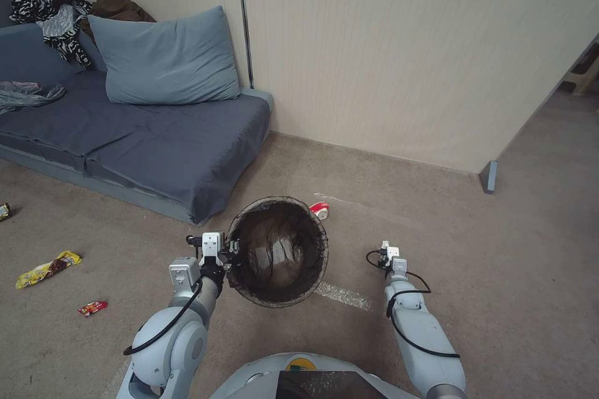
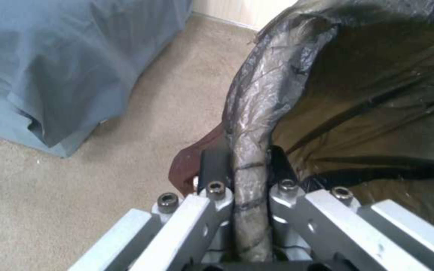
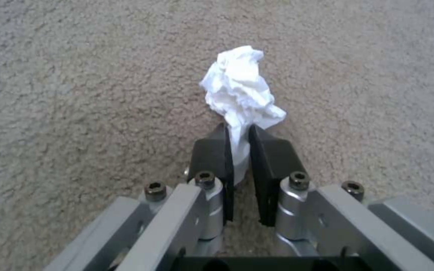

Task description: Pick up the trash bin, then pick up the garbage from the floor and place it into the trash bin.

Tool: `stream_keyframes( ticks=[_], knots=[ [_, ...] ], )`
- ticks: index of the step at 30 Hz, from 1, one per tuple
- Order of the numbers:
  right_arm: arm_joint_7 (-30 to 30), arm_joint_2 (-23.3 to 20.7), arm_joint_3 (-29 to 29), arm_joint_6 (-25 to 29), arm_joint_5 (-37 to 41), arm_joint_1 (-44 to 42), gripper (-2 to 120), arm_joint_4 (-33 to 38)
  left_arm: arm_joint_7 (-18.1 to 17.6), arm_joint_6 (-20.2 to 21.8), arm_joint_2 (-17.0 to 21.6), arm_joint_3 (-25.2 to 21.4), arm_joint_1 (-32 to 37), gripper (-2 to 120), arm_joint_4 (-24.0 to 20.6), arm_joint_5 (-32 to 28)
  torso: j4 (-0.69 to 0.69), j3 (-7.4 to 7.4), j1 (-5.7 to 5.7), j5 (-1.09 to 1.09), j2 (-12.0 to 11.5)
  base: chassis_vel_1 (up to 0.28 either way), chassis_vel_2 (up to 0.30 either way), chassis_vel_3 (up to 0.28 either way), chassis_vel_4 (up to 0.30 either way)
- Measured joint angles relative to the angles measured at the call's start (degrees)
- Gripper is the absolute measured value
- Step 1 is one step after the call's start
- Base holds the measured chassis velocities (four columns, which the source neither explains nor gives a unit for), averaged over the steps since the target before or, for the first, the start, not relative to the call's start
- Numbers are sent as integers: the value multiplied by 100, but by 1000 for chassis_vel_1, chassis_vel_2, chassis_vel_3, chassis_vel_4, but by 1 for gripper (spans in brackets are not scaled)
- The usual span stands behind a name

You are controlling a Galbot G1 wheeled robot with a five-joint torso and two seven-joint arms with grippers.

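The trash bin (image 1: 278, 200), round with a dark bag liner, hangs above the carpet in front of me. My left gripper (image 1: 228, 262) is shut on its near-left rim; in the left wrist view the lined rim (image 2: 257, 109) runs between the black fingers of that gripper (image 2: 245, 152). My right gripper (image 1: 388, 252) is low over the carpet to the bin's right, shut on a crumpled white tissue (image 3: 239, 84) that sticks out past the fingertips of the gripper (image 3: 238, 131). A red-and-white cup (image 1: 319, 209) lies just behind the bin.
A yellow wrapper (image 1: 48, 268), a red wrapper (image 1: 92, 307) and another piece (image 1: 4, 211) lie on the carpet at the left. A blue sofa (image 1: 156, 149) with a pillow stands at the back left, and a beige wall (image 1: 405, 62) runs behind. Open carpet lies to the right.
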Motion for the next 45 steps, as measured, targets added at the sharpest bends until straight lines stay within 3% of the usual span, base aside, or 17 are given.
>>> stream_keyframes(
  ticks=[9, 15, 41, 43, 44, 45],
  knots=[
    [-58, -1, 8, 100, -17, 69, 10, -109, 4, -6, 23, -14, 22, 2, -5, -2, 0, 0, 0, 0, 0, 0, 0, 0, 0],
    [-50, 14, 6, 103, -21, 63, 0, -65, 6, -10, 27, -14, 25, 2, -15, -3, 1, 0, 0, 0, 0, 0, 0, 0, 0],
    [-25, 64, 55, 183, -13, -91, 0, 181, 15, -28, 45, -11, 12, 2, -16, -19, 0, 0, 0, 0, 0, 0, 0, 0, 0],
    [-18, 59, 50, 265, 37, -255, 0, 604, 15, -28, 34, -7, 0, 2, -7, -22, 1, 0, 0, 0, 0, 0, 0, 0, 0],
    [-44, 70, 13, 427, 131, -471, 0, 1180, 14, -29, 26, 10, -10, 2, 34, -22, -1, 0, 0, 0, 0, 0, 0, 0, 0],
    [-44, 70, 13, 427, 131, -471, 0, 1180, 14, -29, 26, 10, -10, 2, 34, -22, -1, 0, 0, 0, 0, 0, 0, 0, 0]
  ],
)
